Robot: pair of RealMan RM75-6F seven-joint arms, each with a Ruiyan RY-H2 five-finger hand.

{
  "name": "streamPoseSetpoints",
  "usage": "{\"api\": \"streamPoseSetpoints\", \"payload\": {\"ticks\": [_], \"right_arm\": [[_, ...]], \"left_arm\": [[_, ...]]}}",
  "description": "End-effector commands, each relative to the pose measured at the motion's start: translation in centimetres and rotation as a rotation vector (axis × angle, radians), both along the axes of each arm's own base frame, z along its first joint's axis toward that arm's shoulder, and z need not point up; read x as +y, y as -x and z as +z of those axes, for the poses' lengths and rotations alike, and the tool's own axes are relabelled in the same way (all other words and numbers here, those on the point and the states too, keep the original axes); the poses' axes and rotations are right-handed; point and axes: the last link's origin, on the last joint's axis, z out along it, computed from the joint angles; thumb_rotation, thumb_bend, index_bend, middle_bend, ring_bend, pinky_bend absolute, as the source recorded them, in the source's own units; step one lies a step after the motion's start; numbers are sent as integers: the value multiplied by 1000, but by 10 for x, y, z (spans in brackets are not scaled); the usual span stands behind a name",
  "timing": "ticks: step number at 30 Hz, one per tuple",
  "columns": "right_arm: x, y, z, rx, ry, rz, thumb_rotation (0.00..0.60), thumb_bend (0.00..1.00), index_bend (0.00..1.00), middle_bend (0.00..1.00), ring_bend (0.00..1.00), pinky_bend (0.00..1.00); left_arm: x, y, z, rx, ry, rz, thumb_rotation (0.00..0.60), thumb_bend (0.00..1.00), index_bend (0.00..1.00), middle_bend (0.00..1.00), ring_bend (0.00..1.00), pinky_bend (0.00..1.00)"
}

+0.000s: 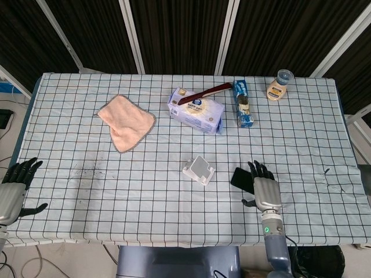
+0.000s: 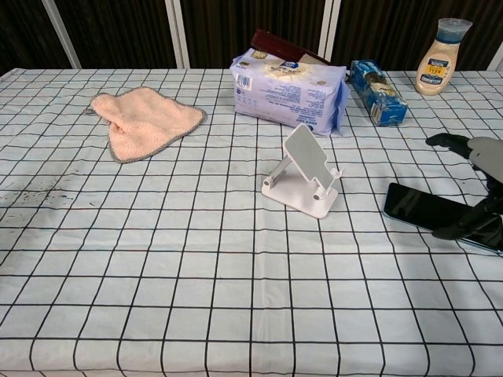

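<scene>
A: Right hand (image 1: pixel 266 188) — fingers (image 1: pixel 259 169) spread, holding nothing, over the near end of the black phone (image 1: pixel 242 178), which lies flat on the checked bench (image 1: pixel 145 191).
B: Neighbours?
A: White stand (image 1: pixel 199 169) just left. Left hand (image 1: pixel 11 191) open-fingered at the far-left edge.

Worktop (image 1: pixel 174 208): white checked cloth. On it: pink towel (image 1: pixel 126 121), wipes pack (image 1: pixel 197 111), blue box (image 1: pixel 243 104), sauce bottle (image 1: pixel 279 85). Also white phone stand (image 1: pixel 199 169), black phone (image 1: pixel 242 178).
</scene>
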Motion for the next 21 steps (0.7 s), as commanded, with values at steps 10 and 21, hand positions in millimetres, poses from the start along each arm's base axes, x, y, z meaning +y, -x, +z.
{"api": "streamPoseSetpoints", "payload": {"ticks": [10, 21], "right_arm": [[-22, 5, -12, 19, 27, -61, 600, 82, 133, 139, 0, 148], [-23, 11, -16, 23, -5, -118, 600, 82, 226, 159, 0, 148]], "left_arm": [[1, 0, 1, -13, 11, 11, 600, 0, 0, 0, 0, 0], [0, 0, 1, -16, 13, 15, 600, 0, 0, 0, 0, 0]]}}
